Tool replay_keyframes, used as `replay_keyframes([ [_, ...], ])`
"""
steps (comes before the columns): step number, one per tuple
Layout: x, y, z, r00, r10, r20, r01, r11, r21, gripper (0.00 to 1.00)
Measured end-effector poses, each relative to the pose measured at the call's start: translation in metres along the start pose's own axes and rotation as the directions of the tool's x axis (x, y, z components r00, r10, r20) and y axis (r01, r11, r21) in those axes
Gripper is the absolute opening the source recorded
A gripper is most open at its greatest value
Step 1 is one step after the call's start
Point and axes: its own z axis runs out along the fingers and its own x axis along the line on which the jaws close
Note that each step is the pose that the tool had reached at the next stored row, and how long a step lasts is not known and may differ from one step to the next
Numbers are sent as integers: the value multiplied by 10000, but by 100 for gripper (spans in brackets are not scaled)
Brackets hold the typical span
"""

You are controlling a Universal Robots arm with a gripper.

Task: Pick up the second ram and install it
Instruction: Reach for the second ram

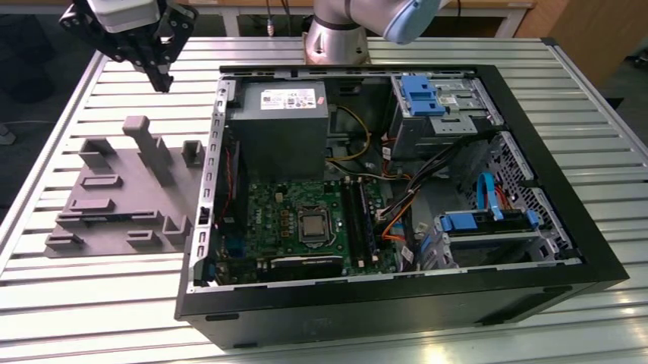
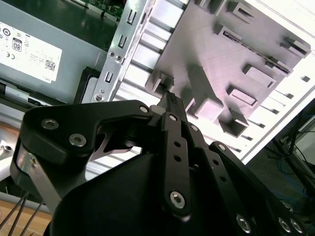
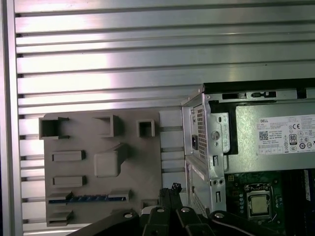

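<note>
While gripper [image 1: 158, 76] is hovering empty, pinched closed, eleven o'clock of case [image 1: 405, 303], second ram [image 3: 88, 198] is lying half-hidden in grey holder [image 3: 133, 177]; power-supply label [image 1: 288, 98] facing up.

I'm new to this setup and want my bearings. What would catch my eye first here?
The open computer case dominates the slatted table, motherboard exposed. At the exterior view's left of it lies a grey holder plate, where the first wrist view shows the second ram resting on it. The gripper hangs nearby, shut, empty.
</note>
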Motion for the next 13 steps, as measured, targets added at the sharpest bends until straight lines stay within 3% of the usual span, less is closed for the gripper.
replay_keyframes([
  [5, 100, -77, -1, 10000, -36, 0, 36, 10000, -2, 11],
  [11, 323, -102, -4, 10000, -72, -3, 72, 10000, -2, 11],
  [13, 358, -105, -5, 10000, -72, -2, 72, 10000, -2, 11],
])
